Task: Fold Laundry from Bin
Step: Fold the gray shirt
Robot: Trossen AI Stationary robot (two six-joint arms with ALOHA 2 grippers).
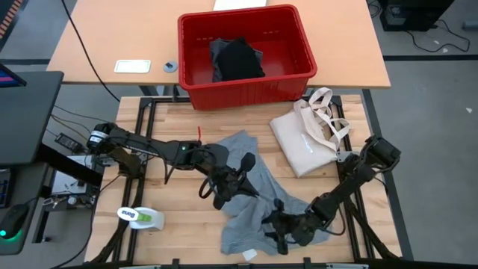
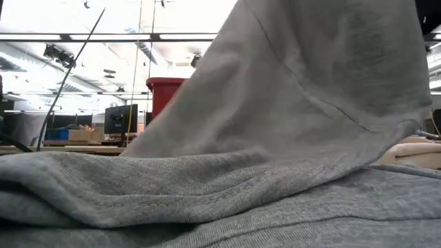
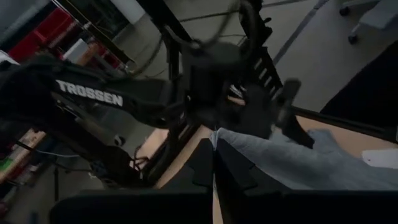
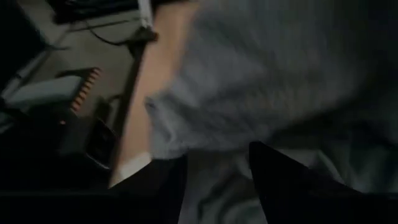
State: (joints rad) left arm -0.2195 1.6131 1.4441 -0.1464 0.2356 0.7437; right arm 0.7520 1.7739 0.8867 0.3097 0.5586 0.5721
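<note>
The light grey T-shirt (image 1: 243, 224) lies crumpled on the wooden table, with one part lifted. My left gripper (image 1: 240, 181) is over its middle and shut on the cloth. In the low view the raised shirt (image 2: 289, 103) slopes down like a tent. My right gripper (image 1: 276, 224) is low over the shirt's near right part. Its fingers stand apart in the right wrist view (image 4: 214, 168), with grey cloth showing past them; I cannot tell whether they touch it. The red bin (image 1: 246, 93) stands at the far edge, and a black garment (image 1: 239, 58) lies in it. My left gripper pinches an edge of the grey shirt (image 3: 225, 134) between its two shut fingers (image 3: 205, 162). It comes from the table's left and slants slightly down. The cloth is lifted at the hold and falls away from it to the part lying on the table.
A cream tote bag (image 1: 302, 138) lies to the right of the shirt, in front of the bin. A small white and green object (image 1: 142, 217) sits at the near left. A white card (image 1: 132, 66) lies on the far tabletop left of the bin.
</note>
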